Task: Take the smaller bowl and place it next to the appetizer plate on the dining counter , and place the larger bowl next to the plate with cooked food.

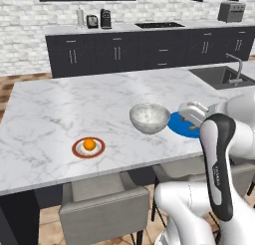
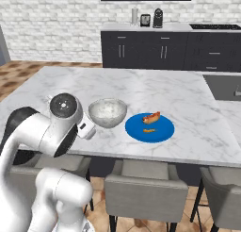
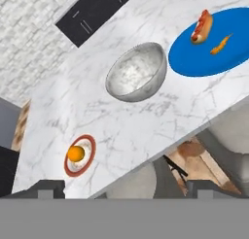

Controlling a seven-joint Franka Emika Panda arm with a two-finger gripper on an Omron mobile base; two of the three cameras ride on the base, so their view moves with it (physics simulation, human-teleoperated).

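Marbled grey-white stone marks the wide, deep larger bowl [image 1: 149,118], which in the left base view is seen standing upright on the white, grey-veined marble dining counter [image 1: 60,114], just beside the bright blue round plate with cooked food [image 1: 182,126]; the small white appetizer plate with its red-brown rim [image 1: 88,147], an orange ball on it, lies well apart toward the near left edge. From the right base view the same bowl [image 2: 108,112] is shown close to the blue plate [image 2: 149,128], with the gripper's pale hand [image 2: 86,128] drawn back just beside the bowl, on the side away from the plate and over the counter's near edge. In the hand view the bowl [image 3: 136,72] lies ahead of the finger tips [image 3: 44,188] and apart from them, so nothing is grasped and the jaws stand spread wide. The larger bowl is judged already placed. The smaller bowl is judged the next target; the red-rimmed plate [image 3: 80,155] marks where it belongs.
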